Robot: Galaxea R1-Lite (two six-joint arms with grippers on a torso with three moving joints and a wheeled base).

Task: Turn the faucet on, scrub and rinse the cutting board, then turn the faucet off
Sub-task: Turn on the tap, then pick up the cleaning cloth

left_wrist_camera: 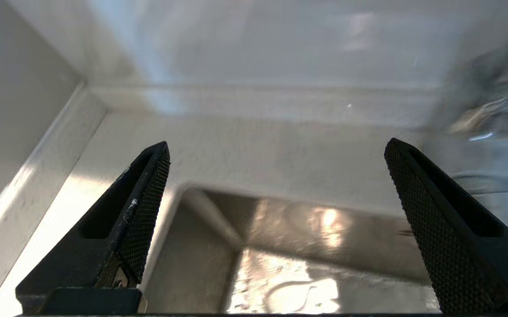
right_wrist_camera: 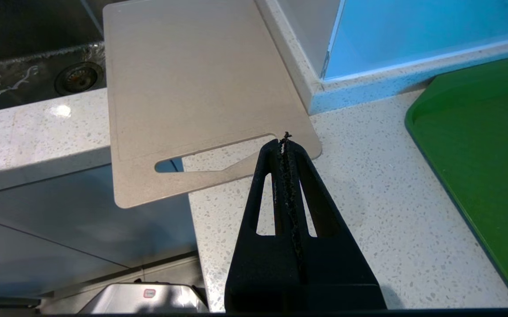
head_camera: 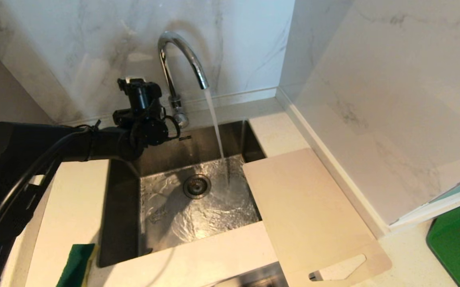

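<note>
Left gripper [left_wrist_camera: 276,149] first: jaws spread as wide as they go, nothing between them, hovering over the back left corner of the sink [head_camera: 120,223]. Just off one fingertip sits the faucet [head_camera: 173,67], a chrome smear at the edge of the wrist view, so I can't say for sure whether that finger is touching the tap or merely close. Beyond the jaws, water [head_camera: 215,123] pours from the spout and spreads across the steel basin floor around the drain [head_camera: 197,186]. So the tap is on; I'd call step one done and the scrub yet to start.

Over to the right gripper [right_wrist_camera: 285,143]: jaws pressed flat together, holding nothing, hanging well above the counter [right_wrist_camera: 368,211]. Right ahead of its tips lies the cutting board [right_wrist_camera: 183,88], handle end nearest, the slot just beside the closed tips. The board bridges the sink's right rim, far end out over the basin near the stream, near corner overhanging the counter front.

Handling, as I judge it: thin, stiff, light, and slick once wet. That overhanging handle end is the place to pinch, an edge grip by the slot; a flat board leaves little else to grab.

Further out: a green and yellow sponge [head_camera: 77,265] on the counter well behind the left jaws, a green mat [right_wrist_camera: 483,154] off beside the right.
</note>
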